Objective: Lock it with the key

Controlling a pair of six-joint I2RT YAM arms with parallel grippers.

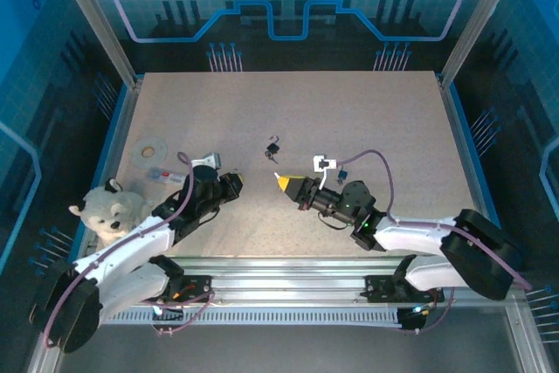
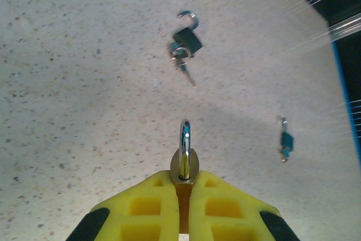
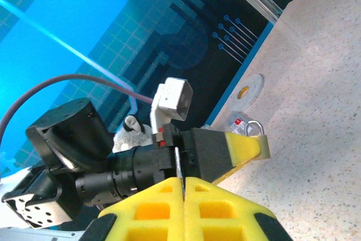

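While the two arms face each other over the desk (image 1: 349,102), step: key already drawn back out of the lock, arms moving apart, by my read.
left end effector (image 2: 183,183): yellow pads clamped on a small padlock (image 2: 184,163). Body is pinched, shackle pokes forward past the tips, held off the desk.
shackle: seen edge-on from the left wrist; can't tell if it is latched or popped.
right end effector (image 3: 183,187): pads pressed together on a thin metal sliver standing up between them. I read that as the key (image 3: 178,165) edge-on; too thin to be sure.
gap: top view puts the two tips near each other, roughly nose to nose, not touching.
spare padlock (image 2: 187,39): lies on the desk further out, shackle open, keys hanging on its ring. Not in play.
teal padlock (image 2: 286,142): loose on the desk, off to the side, well apart from both other locks.
next move: lower the held padlock to the desk and open the left gripper.
catch: can't make out the keyway. If it sits opposite the shackle, it faces back between the left pads.
risk: key slips in the pads on contact, or the padlock twists in the foam.
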